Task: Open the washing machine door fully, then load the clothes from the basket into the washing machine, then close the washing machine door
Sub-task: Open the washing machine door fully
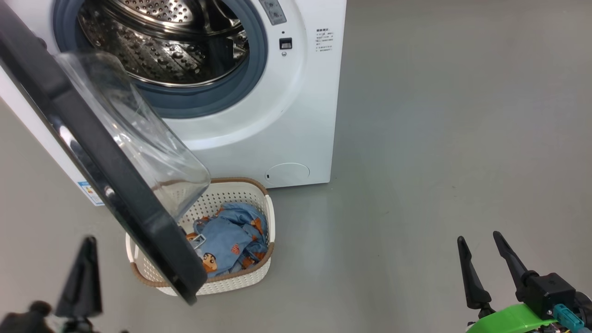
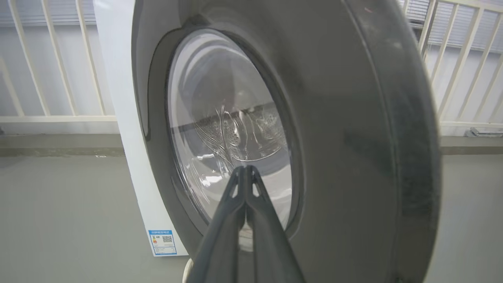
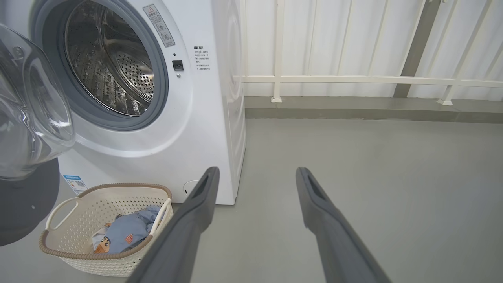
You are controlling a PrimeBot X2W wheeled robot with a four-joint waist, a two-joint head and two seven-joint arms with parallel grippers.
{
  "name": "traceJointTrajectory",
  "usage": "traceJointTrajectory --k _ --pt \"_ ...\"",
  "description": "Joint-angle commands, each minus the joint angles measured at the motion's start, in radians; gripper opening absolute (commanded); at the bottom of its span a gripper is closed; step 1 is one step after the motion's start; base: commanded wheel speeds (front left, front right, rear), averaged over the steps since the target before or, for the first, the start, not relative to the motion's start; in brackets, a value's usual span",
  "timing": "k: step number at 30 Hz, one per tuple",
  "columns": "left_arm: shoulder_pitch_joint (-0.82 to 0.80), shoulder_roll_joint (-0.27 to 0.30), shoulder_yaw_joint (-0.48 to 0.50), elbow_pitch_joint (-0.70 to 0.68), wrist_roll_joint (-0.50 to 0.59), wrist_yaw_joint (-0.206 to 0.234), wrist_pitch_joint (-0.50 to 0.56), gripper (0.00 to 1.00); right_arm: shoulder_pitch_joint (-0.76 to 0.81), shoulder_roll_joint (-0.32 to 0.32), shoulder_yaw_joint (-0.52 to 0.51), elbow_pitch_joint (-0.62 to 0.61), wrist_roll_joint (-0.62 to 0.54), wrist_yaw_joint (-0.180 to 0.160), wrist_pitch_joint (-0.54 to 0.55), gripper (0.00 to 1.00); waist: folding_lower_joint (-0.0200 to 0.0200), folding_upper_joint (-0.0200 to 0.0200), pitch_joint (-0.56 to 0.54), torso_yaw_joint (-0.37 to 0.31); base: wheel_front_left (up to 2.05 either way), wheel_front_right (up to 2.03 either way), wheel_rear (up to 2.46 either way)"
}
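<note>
Door swung out but not fully open, and no loading begun.

The washing machine door (image 1: 99, 162) stands partway open and overhangs the basket (image 1: 259, 273). I judge it needs more swing. The clothes (image 1: 231, 240) all lie in the basket and the drum (image 1: 162, 51) of the washing machine (image 1: 286, 115) looks empty, so loading and closing are both left. My left pincer (image 2: 245, 173) is pinched closed on nothing, with the door's glass at twelve o'clock, just beyond its tips. My right pincer (image 1: 478, 238) is spread wide and empty, and the basket sits well apart at nine o'clock.
</note>
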Motion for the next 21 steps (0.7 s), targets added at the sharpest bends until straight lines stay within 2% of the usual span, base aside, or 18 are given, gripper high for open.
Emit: traceJointTrajectory --k 1,3,5,6,7,10,14,21 --pt "-0.044 0.022 0.061 -0.096 0.001 -0.003 -0.008 0.0 -0.01 -0.004 0.02 -0.022 0.005 0.006 -0.012 1.0 0.0 0.0 -0.002 0.002 0.0 0.0 0.0" --pt "-0.051 0.021 0.073 -0.132 0.001 -0.003 -0.008 0.0 -0.009 -0.004 0.019 -0.021 0.006 0.006 -0.012 1.0 0.0 0.0 -0.003 0.003 0.0 0.0 0.0" --pt "-0.07 0.021 0.097 -0.216 0.007 -0.003 -0.008 0.0 -0.009 -0.004 0.019 -0.021 0.008 0.006 -0.012 1.0 0.0 0.0 -0.003 0.004 0.0 0.0 0.0" --pt "-0.094 0.023 0.116 -0.302 0.007 -0.003 -0.008 0.0 -0.009 -0.004 0.019 -0.02 0.009 0.006 -0.012 1.0 0.0 0.0 -0.003 0.005 0.0 0.0 0.0" --pt "-0.094 0.023 0.116 -0.302 0.007 -0.003 -0.008 0.0 -0.009 -0.004 0.019 -0.02 0.009 0.006 -0.012 1.0 0.0 0.0 -0.003 0.005 0.0 0.0 0.0" --pt "-0.135 0.047 0.102 -0.441 0.018 -0.003 -0.008 0.0 -0.01 -0.004 0.021 -0.018 0.011 0.006 -0.012 1.0 0.0 0.0 -0.002 0.006 0.0 0.0 0.0" --pt "-0.168 0.081 0.004 -0.579 0.024 -0.003 -0.008 0.0 -0.011 -0.004 0.025 -0.014 0.014 0.006 -0.012 1.0 0.0 0.0 -0.003 0.006 0.0 0.0 0.0" --pt "-0.181 0.122 -0.234 -0.652 0.029 -0.003 -0.008 0.0 -0.017 -0.004 0.03 -0.01 0.015 0.006 -0.012 1.0 0.0 0.0 0.005 0.005 0.0 0.0 0.0"
